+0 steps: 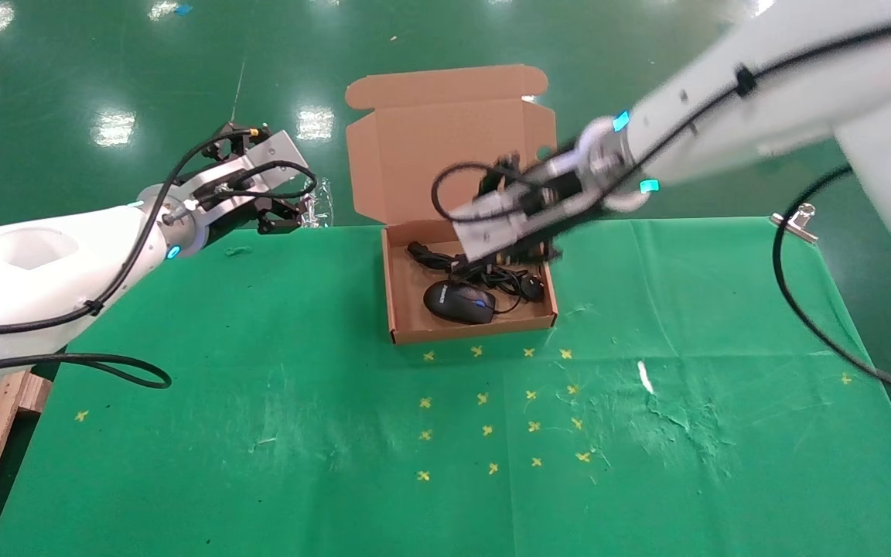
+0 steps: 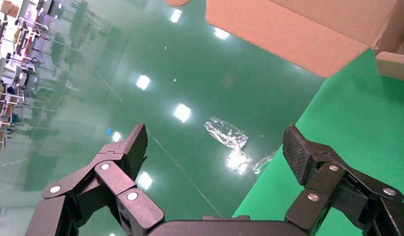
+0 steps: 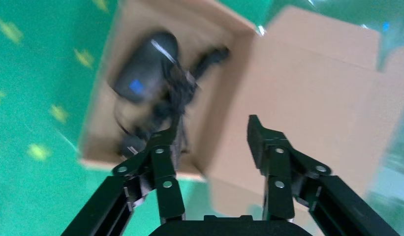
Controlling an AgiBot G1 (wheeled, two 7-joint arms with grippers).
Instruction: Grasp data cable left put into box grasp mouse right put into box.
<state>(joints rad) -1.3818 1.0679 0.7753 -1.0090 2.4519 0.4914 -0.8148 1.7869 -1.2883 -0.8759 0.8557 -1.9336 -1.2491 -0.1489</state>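
Left tool [image 2: 214, 147] spread, empty; right tool [image 3: 214, 135] likewise.

matt brown cardboard box [image 1: 414, 155] — scuffed green cloth table [image 1: 260, 433] — glossy plastic mouse [image 1: 459, 302].

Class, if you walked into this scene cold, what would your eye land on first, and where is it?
The open cardboard box at the far middle of the green table, with the mouse and the data cable lying inside. Next, the right gripper, open and empty above the box. The left gripper hangs open off the table's far left edge.
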